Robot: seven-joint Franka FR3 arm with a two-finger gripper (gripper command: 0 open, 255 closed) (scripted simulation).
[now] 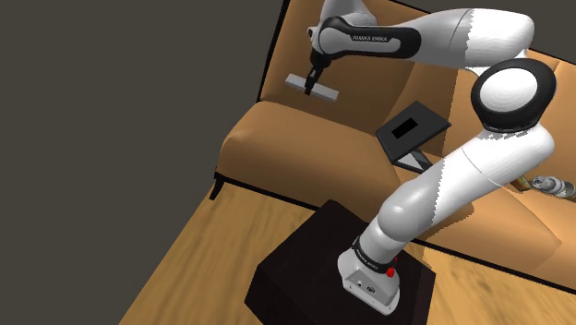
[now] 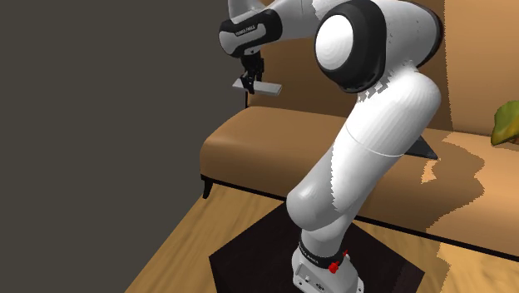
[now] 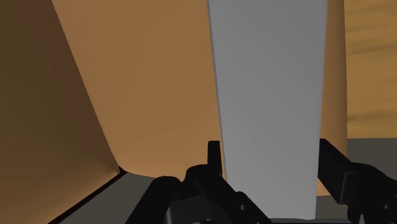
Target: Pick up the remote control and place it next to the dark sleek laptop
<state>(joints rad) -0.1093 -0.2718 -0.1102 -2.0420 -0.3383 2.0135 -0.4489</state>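
Gripper [image 1: 314,80] clasps the grey remote [image 1: 326,92] above the sofa's [image 1: 277,138] armrest end; your next move, likely: carry it beside the laptop [image 1: 413,129].

Sofa backrest [image 1: 297,42] near claw [image 1: 315,82], bare seat [image 1: 305,152] toward laptop [image 1: 413,126]

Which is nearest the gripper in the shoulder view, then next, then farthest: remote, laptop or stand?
1. Remote control: clasped in the gripper.
2. Laptop: on the sofa seat, to the right.
3. Stand: lowest, at the lower right.
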